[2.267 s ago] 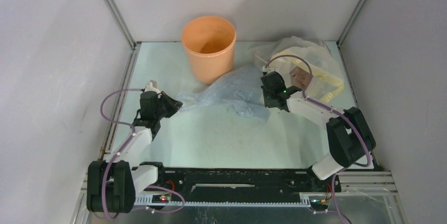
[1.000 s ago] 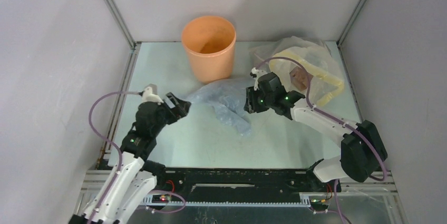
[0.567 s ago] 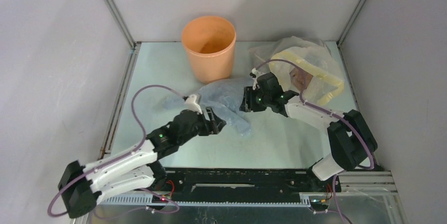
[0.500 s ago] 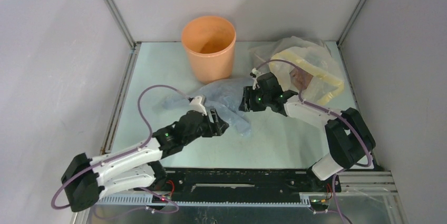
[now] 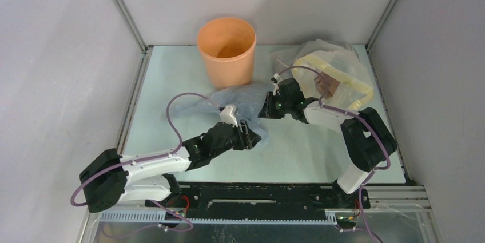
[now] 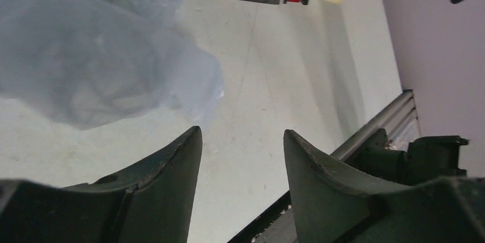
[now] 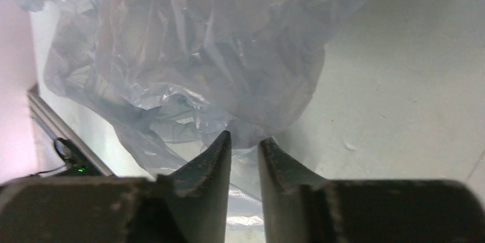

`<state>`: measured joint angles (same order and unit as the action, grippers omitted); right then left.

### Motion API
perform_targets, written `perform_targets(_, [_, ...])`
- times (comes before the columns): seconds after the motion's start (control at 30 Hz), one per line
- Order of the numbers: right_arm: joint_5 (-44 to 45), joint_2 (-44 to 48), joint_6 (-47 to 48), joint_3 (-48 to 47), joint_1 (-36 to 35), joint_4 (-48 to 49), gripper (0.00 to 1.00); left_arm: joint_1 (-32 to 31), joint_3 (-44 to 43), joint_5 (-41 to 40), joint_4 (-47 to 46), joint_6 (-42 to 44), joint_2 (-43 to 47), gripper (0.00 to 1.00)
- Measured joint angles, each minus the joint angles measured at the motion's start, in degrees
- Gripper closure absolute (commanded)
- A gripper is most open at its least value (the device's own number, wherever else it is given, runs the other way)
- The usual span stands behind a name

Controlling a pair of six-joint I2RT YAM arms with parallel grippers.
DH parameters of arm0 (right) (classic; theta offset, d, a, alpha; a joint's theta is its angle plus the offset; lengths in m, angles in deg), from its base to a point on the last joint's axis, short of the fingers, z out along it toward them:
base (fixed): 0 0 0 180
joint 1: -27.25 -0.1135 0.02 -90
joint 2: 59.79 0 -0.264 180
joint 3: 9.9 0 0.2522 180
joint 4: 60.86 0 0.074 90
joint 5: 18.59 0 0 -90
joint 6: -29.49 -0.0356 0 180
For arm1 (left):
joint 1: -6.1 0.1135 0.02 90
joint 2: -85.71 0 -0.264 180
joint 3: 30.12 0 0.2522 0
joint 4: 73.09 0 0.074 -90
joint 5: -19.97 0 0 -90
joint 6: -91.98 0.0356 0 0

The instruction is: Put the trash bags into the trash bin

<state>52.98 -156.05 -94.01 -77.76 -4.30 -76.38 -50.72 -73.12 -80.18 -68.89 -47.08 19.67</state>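
My right jaws pinch the trash bag (image 5: pixel 243 99) mid-frame, so my left jaws, parted and empty, should bite its lower fold before we lift toward the trash bin (image 5: pixel 226 48).

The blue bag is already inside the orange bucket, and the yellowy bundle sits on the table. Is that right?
Not quite. The top view shows the blue bag lying on the table in front of the orange bucket, not inside it. The yellowy bundle does sit on the table.
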Motion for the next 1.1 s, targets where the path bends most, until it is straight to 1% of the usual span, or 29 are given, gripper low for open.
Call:
perform_targets(0.1, [-0.6,0.0,-0.9,0.0,-0.4,1.0,0.92,-1.0,0.7,-0.1,-2.6,-0.6,0.0,0.37])
perform_targets(0.23, [0.0,1.1,-2.0,0.0,-2.0,1.4,1.0,-1.3,2.7,0.0,-5.6,-2.0,-0.6,0.25])
perform_targets(0.37, [2.1,4.7,-2.8,0.1,-4.8,1.0,1.0,-1.5,5.1,-0.4,-7.0,-3.5,-1.1,0.18])
perform_targets(0.6, [4.4,7.6,-3.7,0.1,-7.9,0.1,1.0,-2.8,6.6,-3.8,-5.7,-6.1,-1.0,0.15])
perform_targets(0.7, [5.3,7.6,-3.9,0.1,-8.6,-0.4,1.0,-4.4,7.0,-6.1,-4.3,-7.5,-1.0,0.05])
perform_targets(0.8, [5.9,7.6,-4.1,0.1,-9.3,-0.7,1.0,-5.0,7.3,-7.6,-1.8,-8.7,-0.9,0.01])
perform_targets(0.9, [6.4,7.6,-4.2,0.1,-9.7,-0.9,1.0,-5.1,7.6,-9.2,0.4,-9.9,-0.2,0.0])
perform_targets(0.97, [6.7,7.7,-4.2,0.1,-9.8,-1.0,1.0,-5.3,8.5,-9.9,1.1,-10.6,0.6,0.02])
perform_targets(1.1, [7.0,7.9,-4.2,0.1,-9.9,-1.1,1.0,-5.4,9.1,-11.0,2.7,-11.0,1.0,0.03])
